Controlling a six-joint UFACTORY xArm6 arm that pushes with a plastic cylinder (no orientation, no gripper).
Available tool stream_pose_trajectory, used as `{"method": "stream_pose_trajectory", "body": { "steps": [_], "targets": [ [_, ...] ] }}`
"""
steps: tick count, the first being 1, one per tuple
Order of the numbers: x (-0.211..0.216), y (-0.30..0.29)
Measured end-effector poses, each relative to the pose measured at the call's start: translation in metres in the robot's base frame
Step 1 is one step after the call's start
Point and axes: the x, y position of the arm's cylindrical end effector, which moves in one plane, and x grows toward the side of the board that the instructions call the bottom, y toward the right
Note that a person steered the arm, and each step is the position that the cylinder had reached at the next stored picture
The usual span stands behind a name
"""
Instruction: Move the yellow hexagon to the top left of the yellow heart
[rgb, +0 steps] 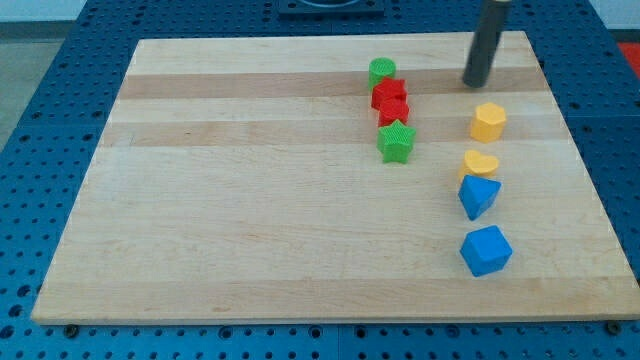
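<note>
The yellow hexagon lies on the wooden board at the view's right. The yellow heart lies just below it, slightly to the left, with a small gap between them. My tip is above the hexagon and a little to its left, apart from it. The rod rises from there out of the view's top.
A blue triangular block touches the heart's lower edge. A blue block lies further down. Near the middle top, a green round block, two red blocks and a green star form a column. The board's right edge is close.
</note>
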Motion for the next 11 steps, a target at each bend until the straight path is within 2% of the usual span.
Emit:
{"method": "stream_pose_trajectory", "body": {
  "steps": [1, 3, 8, 11],
  "targets": [
    [0.017, 0.021],
    [0.060, 0.017],
    [0.075, -0.028],
    [0.120, -0.041]
  ]
}}
